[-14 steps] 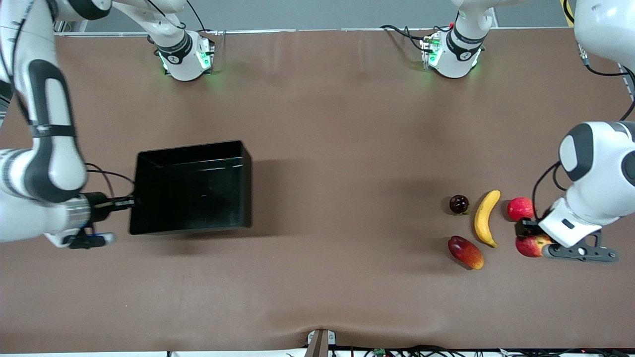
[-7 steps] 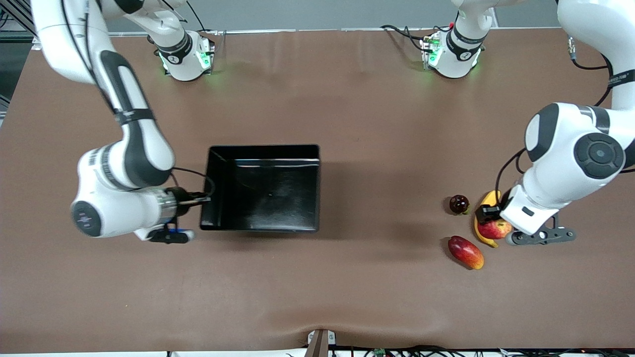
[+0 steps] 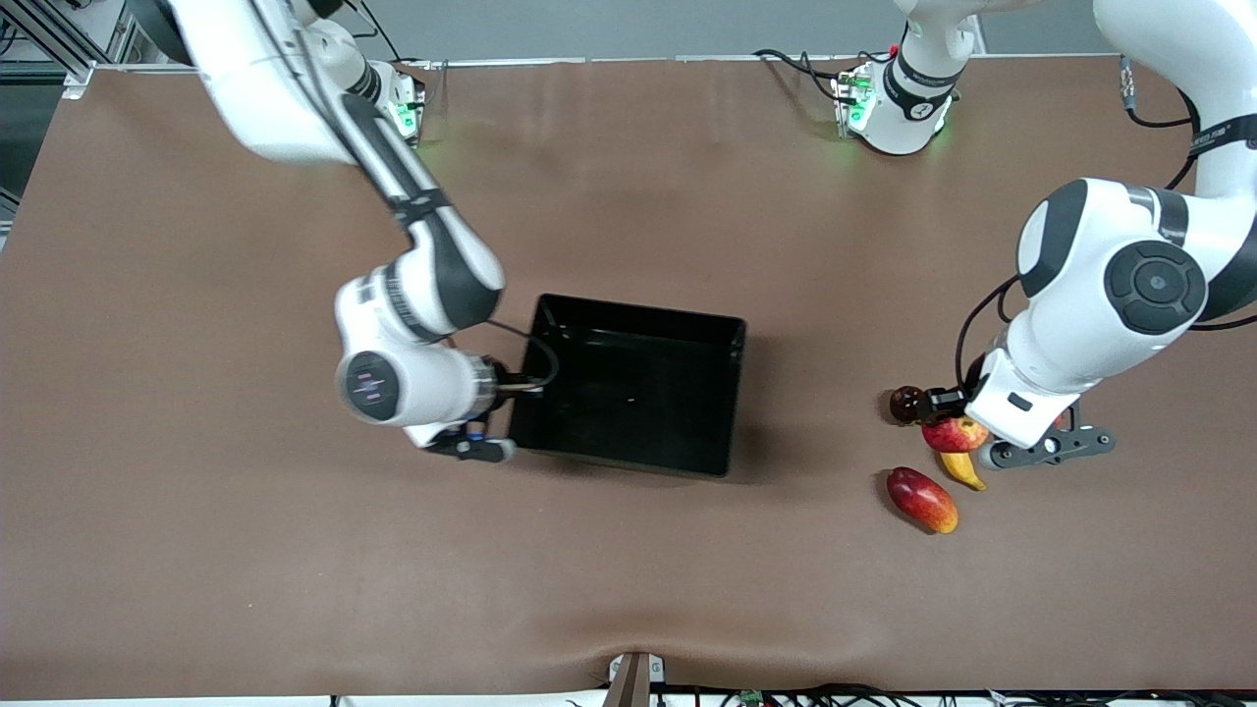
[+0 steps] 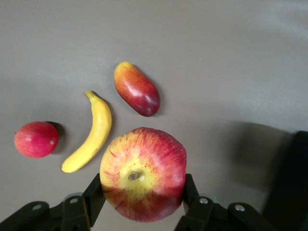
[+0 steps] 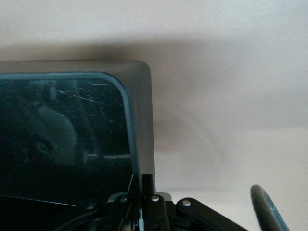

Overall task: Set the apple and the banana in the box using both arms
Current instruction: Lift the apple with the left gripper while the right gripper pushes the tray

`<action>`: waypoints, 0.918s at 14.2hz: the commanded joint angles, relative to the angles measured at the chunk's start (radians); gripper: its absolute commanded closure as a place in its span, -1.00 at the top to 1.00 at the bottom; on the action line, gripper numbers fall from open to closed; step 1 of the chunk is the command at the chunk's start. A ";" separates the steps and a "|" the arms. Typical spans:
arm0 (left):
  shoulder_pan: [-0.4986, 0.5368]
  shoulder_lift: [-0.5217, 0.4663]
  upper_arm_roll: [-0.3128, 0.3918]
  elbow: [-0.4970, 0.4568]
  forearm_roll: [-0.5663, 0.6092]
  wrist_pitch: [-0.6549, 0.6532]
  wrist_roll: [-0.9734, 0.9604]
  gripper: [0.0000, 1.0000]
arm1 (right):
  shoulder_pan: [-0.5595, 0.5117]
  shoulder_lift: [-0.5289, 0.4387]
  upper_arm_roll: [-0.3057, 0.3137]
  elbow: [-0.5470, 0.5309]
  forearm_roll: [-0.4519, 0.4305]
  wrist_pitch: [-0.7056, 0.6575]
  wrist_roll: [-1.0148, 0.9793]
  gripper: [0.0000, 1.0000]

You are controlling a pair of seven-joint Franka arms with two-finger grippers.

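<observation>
My left gripper (image 3: pixel 948 424) is shut on the streaked red-and-yellow apple (image 3: pixel 955 434) and holds it in the air over the banana (image 3: pixel 964 470), of which only a tip shows in the front view. In the left wrist view the apple (image 4: pixel 143 173) sits between the fingers, stem dimple toward the camera, and the whole banana (image 4: pixel 91 132) lies on the table below. My right gripper (image 3: pixel 525 386) is shut on the wall of the black box (image 3: pixel 643 311) near mid-table. The right wrist view shows the fingers (image 5: pixel 147 185) pinching that wall (image 5: pixel 143 125).
A dark round fruit (image 3: pixel 905 403) and an elongated red-and-yellow fruit (image 3: pixel 921 499) lie beside the banana, toward the box. A smooth pinkish-red fruit (image 4: pixel 36 139) lies on the banana's side away from the box. Brown table (image 3: pixel 628 589) all around.
The right arm has moved the box from its own end of the table toward the middle. The left gripper has lifted the apple and carried it over the banana, toward the box.
</observation>
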 commanded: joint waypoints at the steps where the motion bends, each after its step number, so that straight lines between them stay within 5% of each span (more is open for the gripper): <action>1: 0.005 -0.033 -0.046 -0.029 0.004 -0.019 -0.080 -1.00 | 0.042 0.042 -0.008 0.014 0.032 0.087 0.037 -1.00; 5: -0.004 -0.023 -0.133 -0.062 0.020 -0.013 -0.250 -1.00 | 0.076 0.082 -0.008 0.021 0.026 0.110 0.044 -1.00; 6: -0.022 -0.021 -0.140 -0.074 0.020 -0.005 -0.276 -1.00 | 0.076 0.083 -0.008 0.021 0.026 0.125 0.041 -0.73; 7: -0.053 -0.020 -0.140 -0.080 0.020 0.001 -0.307 -1.00 | 0.073 0.082 -0.008 0.021 0.017 0.125 0.027 0.46; 8: -0.084 -0.013 -0.138 -0.082 0.021 0.006 -0.345 -1.00 | 0.081 0.074 -0.011 0.021 -0.026 0.125 -0.008 0.99; 13: -0.231 0.059 -0.140 -0.082 0.102 0.036 -0.457 -1.00 | 0.033 0.014 -0.005 0.037 -0.083 0.005 -0.065 1.00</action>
